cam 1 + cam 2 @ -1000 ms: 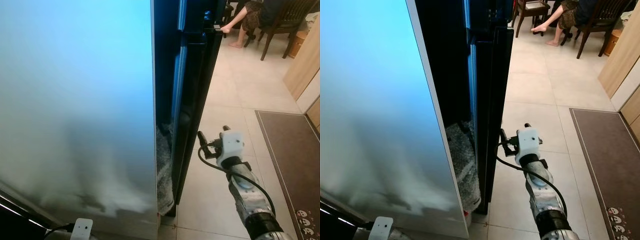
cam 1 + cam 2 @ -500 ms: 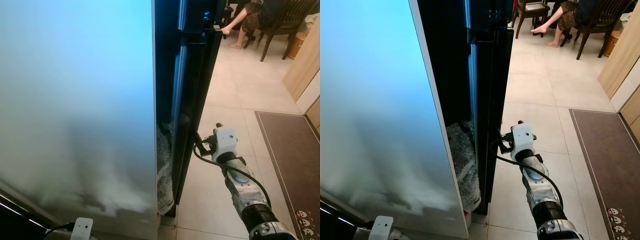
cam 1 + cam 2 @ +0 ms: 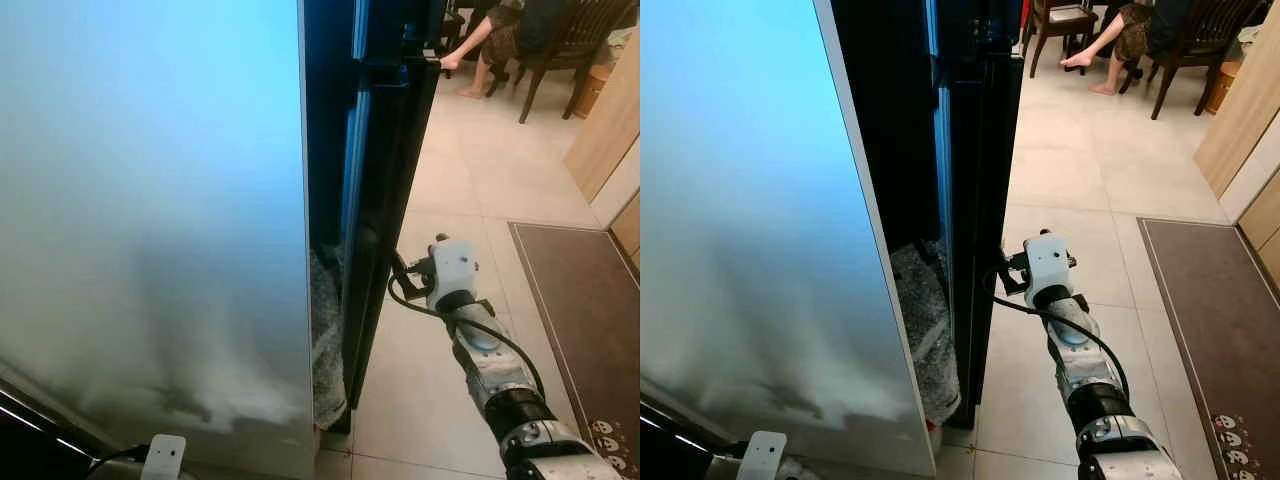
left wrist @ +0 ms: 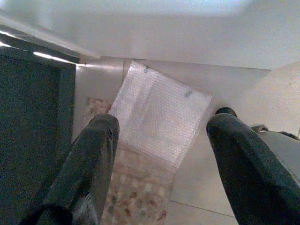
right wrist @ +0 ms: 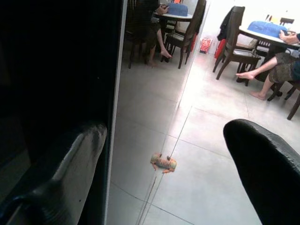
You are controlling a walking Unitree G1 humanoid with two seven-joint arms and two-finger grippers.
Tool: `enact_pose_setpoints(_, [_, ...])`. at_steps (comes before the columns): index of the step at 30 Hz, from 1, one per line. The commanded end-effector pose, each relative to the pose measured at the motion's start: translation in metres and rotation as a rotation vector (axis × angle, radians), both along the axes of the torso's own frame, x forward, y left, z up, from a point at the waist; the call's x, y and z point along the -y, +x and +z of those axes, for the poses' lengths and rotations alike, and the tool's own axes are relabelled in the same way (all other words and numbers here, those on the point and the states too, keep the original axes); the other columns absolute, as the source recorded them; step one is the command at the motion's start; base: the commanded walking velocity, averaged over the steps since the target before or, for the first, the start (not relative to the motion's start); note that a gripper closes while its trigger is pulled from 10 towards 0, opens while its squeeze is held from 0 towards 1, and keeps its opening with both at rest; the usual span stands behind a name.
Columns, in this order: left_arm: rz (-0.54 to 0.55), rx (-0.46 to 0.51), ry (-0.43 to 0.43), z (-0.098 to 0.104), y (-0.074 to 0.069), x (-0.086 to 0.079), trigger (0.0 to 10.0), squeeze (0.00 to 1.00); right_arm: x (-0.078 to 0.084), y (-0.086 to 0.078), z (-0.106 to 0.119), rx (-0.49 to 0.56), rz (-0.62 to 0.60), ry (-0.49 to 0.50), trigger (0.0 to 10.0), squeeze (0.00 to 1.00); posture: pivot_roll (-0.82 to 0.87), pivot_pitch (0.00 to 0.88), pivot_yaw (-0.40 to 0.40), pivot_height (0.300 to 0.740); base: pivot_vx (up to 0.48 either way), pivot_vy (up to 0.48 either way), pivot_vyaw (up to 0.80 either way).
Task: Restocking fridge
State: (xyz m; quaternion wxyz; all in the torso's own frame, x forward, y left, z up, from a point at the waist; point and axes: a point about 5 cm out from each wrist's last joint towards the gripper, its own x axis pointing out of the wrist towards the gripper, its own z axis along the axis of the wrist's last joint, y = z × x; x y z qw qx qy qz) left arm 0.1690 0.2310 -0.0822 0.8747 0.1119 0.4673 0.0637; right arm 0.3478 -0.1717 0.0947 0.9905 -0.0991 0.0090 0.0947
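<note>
Currently, line by line:

Right gripper [image 5: 164, 159]: fingers spread wide, nothing held; raised at the outer edge of the black fridge door [image 3: 985, 200], one finger [image 5: 70, 173] close against the door's glossy face, the other finger out over the tiled floor [image 3: 1080, 180].

Right arm [image 3: 1080, 370]: silver, stretched forward, white wrist block with a black cable looping just behind the gripper.

Left gripper [image 4: 161, 154]: fingers apart, empty; hanging low, pointed down at a sheet of bubble wrap [image 4: 159, 119] lying below it, partly over a patterned mat [image 4: 136, 192].

Fridge: black door edge-on just beside the right gripper; pale blue-white panel [image 3: 150, 220] further to that gripper's left; bubble-wrapped bundle [image 3: 925, 330] wedged low in the gap between panel and door.

Small toy-like object [image 5: 163, 162]: on the tiles ahead of the right gripper, between its fingers as seen from the wrist.

Brown mat [image 3: 1215, 320]: on the floor, well to the right of the right arm.

Person [image 3: 1130, 30]: seated on a dark wooden chair [image 3: 1195, 50] far beyond the right gripper, bare feet on the tiles.
</note>
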Motion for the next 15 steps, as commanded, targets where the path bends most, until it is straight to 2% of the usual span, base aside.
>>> enact_pose_setpoints(1, [0.014,-0.009,0.012,0.0,-0.003,-0.003,10.0,0.0,0.005,0.004,0.004,0.008,-0.026,-0.011,10.0,0.0,-0.12,0.0,0.022,0.74,0.0,0.0,0.0])
enact_pose_setpoints(12, [0.006,-0.01,0.016,0.0,-0.002,-0.005,10.0,0.0,0.021,0.003,0.003,0.016,-0.123,-0.027,10.0,0.0,-0.13,0.0,0.028,0.74,0.0,0.0,0.0])
enact_pose_setpoints(15, [0.001,-0.009,0.016,0.0,-0.002,-0.005,10.0,0.0,0.03,-0.005,-0.006,0.012,-0.203,-0.023,10.0,0.0,-0.13,0.0,0.03,0.74,0.0,0.0,0.0])
